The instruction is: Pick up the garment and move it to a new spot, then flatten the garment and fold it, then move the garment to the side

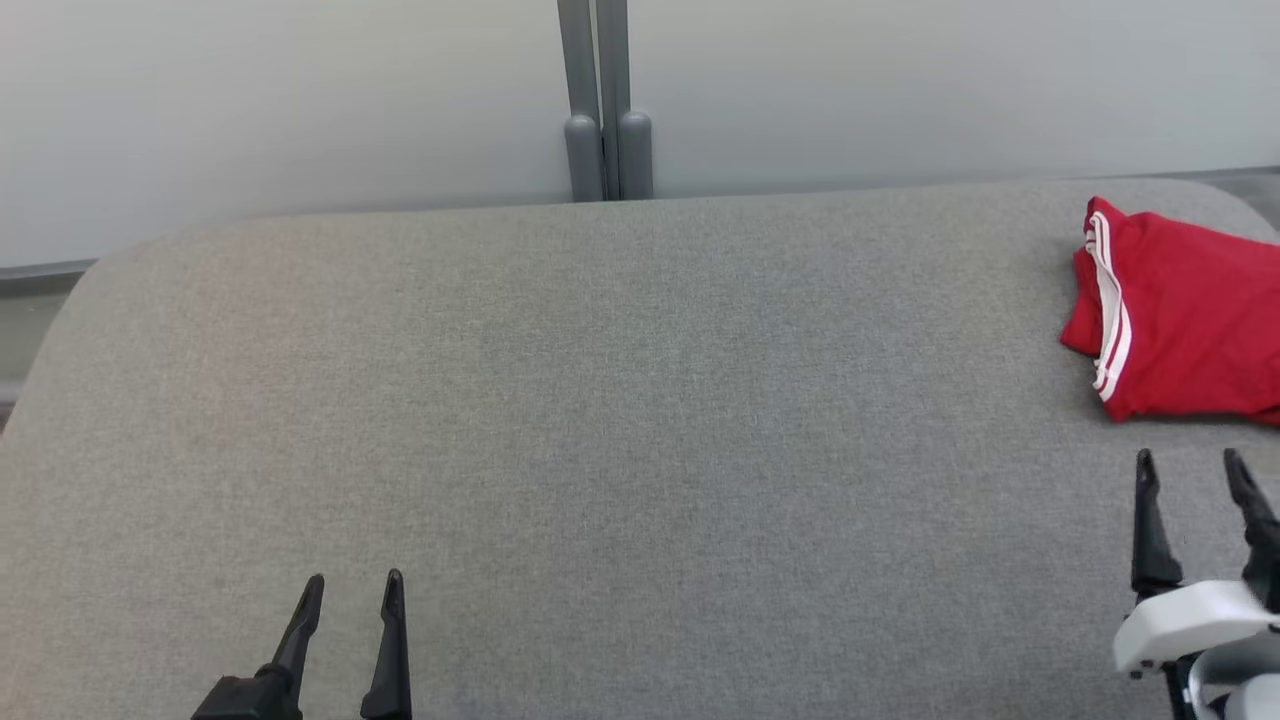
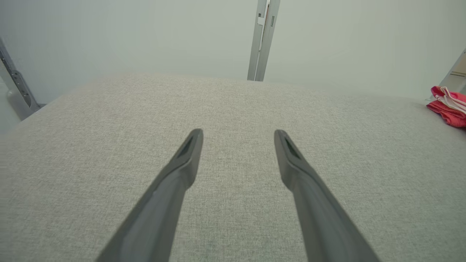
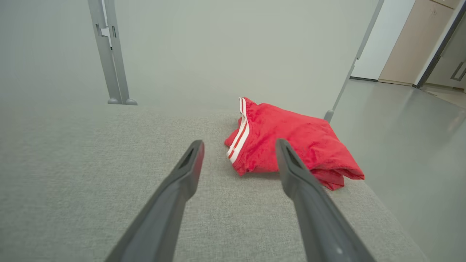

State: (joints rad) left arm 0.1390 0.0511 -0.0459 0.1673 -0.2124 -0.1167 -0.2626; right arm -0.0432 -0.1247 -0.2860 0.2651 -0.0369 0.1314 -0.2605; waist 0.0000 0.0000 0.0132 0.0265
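I see the folded red cloth garment with white stripes (image 1: 1190, 320) at the far right corner of the grey fabric worktop (image 1: 640, 400); left gripper (image 1: 355, 585) and right gripper (image 1: 1190, 460) both spread, empty.

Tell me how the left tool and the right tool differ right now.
The left tool points over bare grey fabric-covered table, far from the folded red garment with white stripes; the right tool is just short of that garment, aimed at it. In the head view the right tool shows a white wrist housing; the left tool's base is black. Both are open and hold nothing.
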